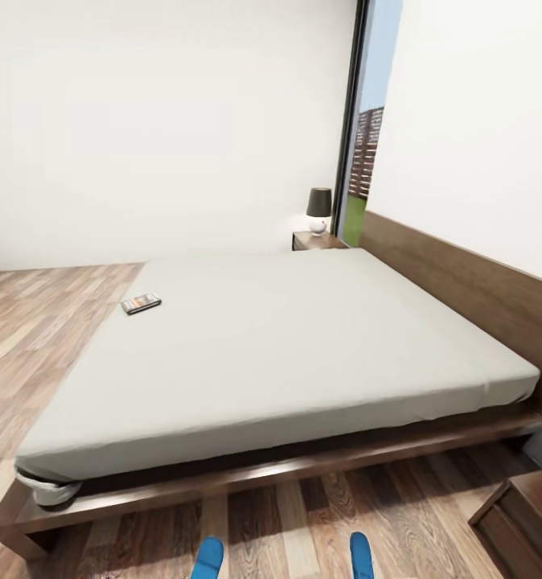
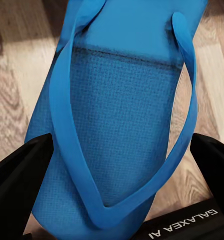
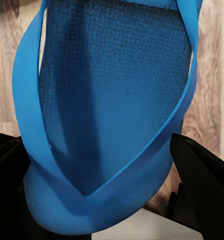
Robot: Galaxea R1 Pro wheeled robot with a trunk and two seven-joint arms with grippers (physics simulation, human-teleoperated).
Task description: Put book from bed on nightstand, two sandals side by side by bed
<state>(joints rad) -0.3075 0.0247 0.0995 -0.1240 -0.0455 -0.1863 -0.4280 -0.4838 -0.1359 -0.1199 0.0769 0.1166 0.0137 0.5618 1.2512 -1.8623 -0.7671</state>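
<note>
Left claw (image 2: 112,150): fingers flank one sandal (image 2: 116,125), seemingly gripped. Right claw (image 3: 107,160): likewise, other sandal (image 3: 107,100). Both toward bed (image 1: 223,482) for placement. Book (image 1: 141,303): on mattress, pending.

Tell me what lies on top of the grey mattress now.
One small book lies flat on the mattress, near its far left edge. Nothing else rests on the visible surface; the space under the bed frame is hidden.

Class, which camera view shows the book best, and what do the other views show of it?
The head view is best: the book lies flat near the mattress edge of the bed, cover up. The two wrist views give nothing of it; they look at a blue sandal each.
</note>
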